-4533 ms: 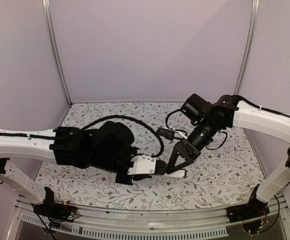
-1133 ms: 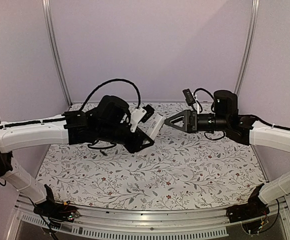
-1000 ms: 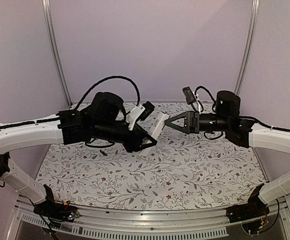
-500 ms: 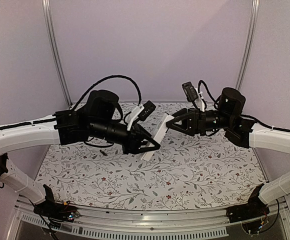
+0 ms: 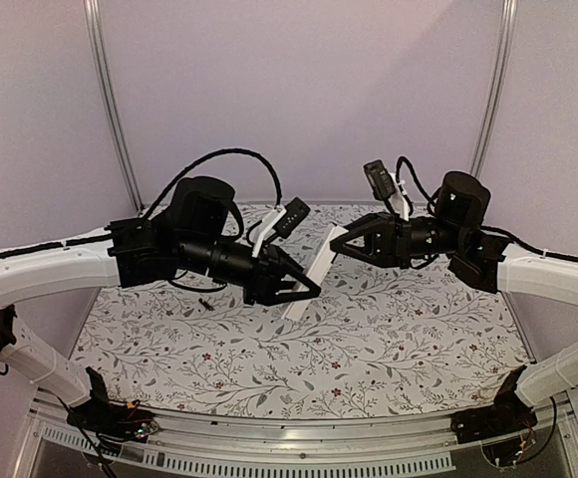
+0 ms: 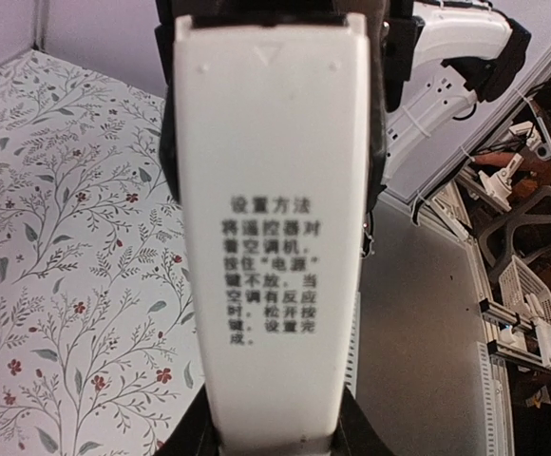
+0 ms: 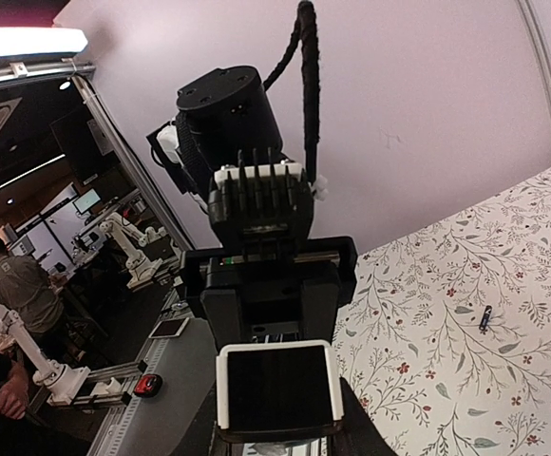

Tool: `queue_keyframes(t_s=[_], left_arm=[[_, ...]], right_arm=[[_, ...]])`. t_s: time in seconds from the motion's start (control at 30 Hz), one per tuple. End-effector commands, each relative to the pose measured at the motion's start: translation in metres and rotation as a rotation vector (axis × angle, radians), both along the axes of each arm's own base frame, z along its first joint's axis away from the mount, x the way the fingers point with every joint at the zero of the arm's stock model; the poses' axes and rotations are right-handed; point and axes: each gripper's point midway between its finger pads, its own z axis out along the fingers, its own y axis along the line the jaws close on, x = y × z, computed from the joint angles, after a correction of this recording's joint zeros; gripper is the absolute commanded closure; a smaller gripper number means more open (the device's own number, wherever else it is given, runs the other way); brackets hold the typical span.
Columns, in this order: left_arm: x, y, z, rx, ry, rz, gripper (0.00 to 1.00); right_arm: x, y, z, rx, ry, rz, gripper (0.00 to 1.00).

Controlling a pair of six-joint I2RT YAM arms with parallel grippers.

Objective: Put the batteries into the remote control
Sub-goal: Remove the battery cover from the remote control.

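- Now the slim white plastic remote control (image 6: pixel 275 237) hangs tilted in the air above the flowery bench (image 5: pixel 389 339), held at both ends.
- The left gripper (image 6: pixel 274 439) has its jaws pinched on the lower end. The right gripper (image 7: pixel 277 427) has its jaws closed on the upper end (a dark face shows to its camera).
- It looks light, stiff and smooth, so it may slip. Holding the long side edges seems best, leaving the back free.
- The back shows a small triangle and Chinese print headed "设置方法".
- A tiny dark stick (image 7: pixel 484 318), likely one of the batteries, lies on the bench.
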Motion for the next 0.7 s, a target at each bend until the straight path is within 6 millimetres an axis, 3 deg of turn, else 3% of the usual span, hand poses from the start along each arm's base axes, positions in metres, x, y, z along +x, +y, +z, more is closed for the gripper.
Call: queue_keyframes(t_s=[0.0, 0.47, 0.6, 0.67], left_arm=[[0.005, 0.004, -0.010, 0.015, -0.001, -0.002, 0.81], [-0.001, 0.012, -0.016, 0.022, 0.015, -0.019, 0.64], [-0.001, 0.013, -0.016, 0.024, 0.013, -0.018, 0.71], [-0.001, 0.014, -0.017, 0.026, 0.014, -0.019, 0.69]], right_arm=[[-0.009, -0.006, 0.026, 0.039, -0.032, 0.016, 1.00], [-0.011, -0.014, 0.028, 0.039, -0.042, 0.013, 1.00], [-0.010, -0.014, 0.026, 0.034, -0.042, 0.010, 1.00], [-0.009, -0.015, 0.025, 0.033, -0.043, 0.007, 1.00]])
